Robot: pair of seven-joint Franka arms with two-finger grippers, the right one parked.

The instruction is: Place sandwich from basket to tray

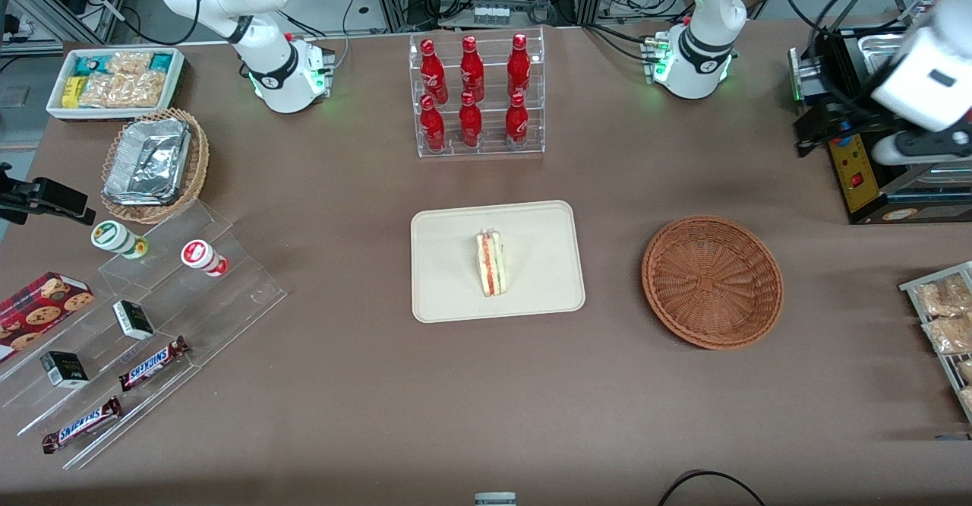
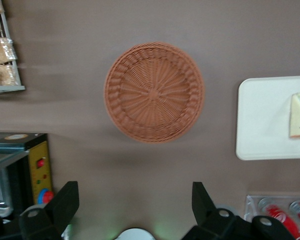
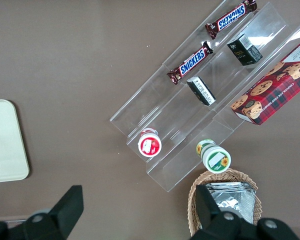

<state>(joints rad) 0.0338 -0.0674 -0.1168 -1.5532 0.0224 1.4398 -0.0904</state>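
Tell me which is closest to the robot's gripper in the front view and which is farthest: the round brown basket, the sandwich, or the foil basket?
The gripper, fingers open, hangs high at the working arm's end of the table.
1. Basket: nearest, empty, beside the tray.
2. Sandwich: next, lying on the tray mid-table.
3. Foil basket: farthest, toward the parked arm's end.

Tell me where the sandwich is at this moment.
The sandwich lies on the tray, near its middle, with the empty basket beside the tray. The open claw is high above the table near the basket.
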